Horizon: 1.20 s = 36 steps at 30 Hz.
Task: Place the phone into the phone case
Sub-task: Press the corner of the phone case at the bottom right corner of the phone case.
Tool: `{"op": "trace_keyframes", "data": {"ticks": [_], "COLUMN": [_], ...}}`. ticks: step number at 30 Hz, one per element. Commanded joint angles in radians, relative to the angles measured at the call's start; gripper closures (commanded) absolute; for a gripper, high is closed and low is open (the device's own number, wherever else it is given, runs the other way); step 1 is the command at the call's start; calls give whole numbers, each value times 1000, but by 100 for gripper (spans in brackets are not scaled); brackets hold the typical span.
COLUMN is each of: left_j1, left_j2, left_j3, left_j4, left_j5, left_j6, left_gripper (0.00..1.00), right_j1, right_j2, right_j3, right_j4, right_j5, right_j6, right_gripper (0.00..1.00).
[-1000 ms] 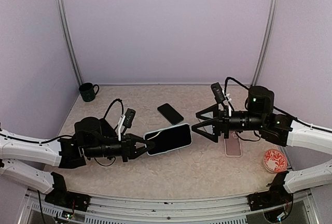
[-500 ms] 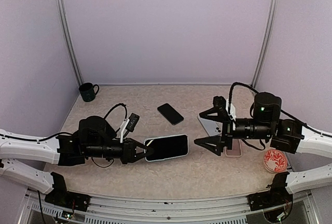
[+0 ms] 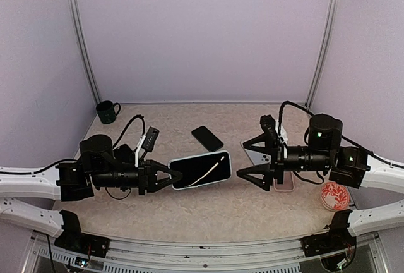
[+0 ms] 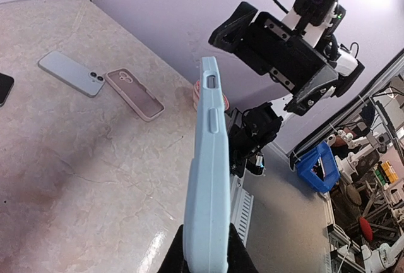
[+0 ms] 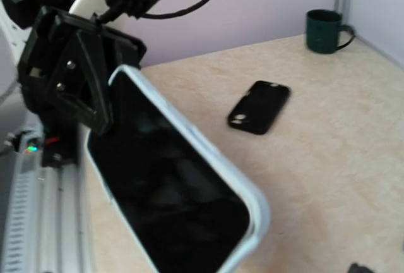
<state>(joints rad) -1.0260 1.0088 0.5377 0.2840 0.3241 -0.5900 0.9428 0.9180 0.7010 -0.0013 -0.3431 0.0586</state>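
A light-blue, round-cornered plastic phone case (image 4: 207, 178) is being gripped at one short end by the left claw (image 3: 169, 177), whose jaws are being pinched narrowly on its edge, and it is being carried clear of the beige marbled worktop (image 3: 189, 213), near its middle. A black glossy phone (image 5: 170, 191) is being shown inside the blue rim in the right wrist view, so the phone is being judged as already seated, or nearly so; whether every corner is pressed home cannot be told. The long axis of the case is being directed left to right, from the left claw towards the right claw (image 3: 242, 159), so that the free short end is being presented to the right arm, near it but apart, with a gap showing between them. The right claw is being held spread wide with nothing between its jaws, roughly level with that free end. Any pressing or taking over is therefore being judged as work for the right arm, approaching along the long axis. A pale silver phone lying face down (image 4: 69, 72) and an empty pink case (image 4: 134, 93) just beside it are being left on the worktop under the right arm, with a black phone-shaped slab (image 3: 207, 138) beyond the held case.
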Motion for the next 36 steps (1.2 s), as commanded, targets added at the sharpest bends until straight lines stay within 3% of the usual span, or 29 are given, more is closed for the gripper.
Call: {"op": "trace_keyframes", "data": {"ticks": [1, 8, 14, 25, 32, 36], "left_j1": [5, 3, 0, -18, -47, -72], "left_j2": [-64, -67, -74, -57, -40, -27], "left_j3": [6, 14, 13, 17, 39, 50], "left_j4": [126, 124, 113, 89, 29, 5], "left_j5": [25, 51, 38, 11, -66, -100], "left_j6": [55, 74, 81, 105, 147, 171], "left_gripper": [100, 100, 100, 100, 100, 100], "right_j1": [-39, -82, -84, -84, -85, -85], "right_j2": [19, 100, 197, 295, 322, 352], "right_j3": [-31, -46, 5, 55, 87, 106], "right_j4": [27, 164, 181, 237, 177, 141], "right_j5": [-118, -380, -460, -539, -523, -501], "right_j6": [147, 295, 336, 398, 392, 394], "right_gripper": [1, 8, 18, 58, 96, 100]}}
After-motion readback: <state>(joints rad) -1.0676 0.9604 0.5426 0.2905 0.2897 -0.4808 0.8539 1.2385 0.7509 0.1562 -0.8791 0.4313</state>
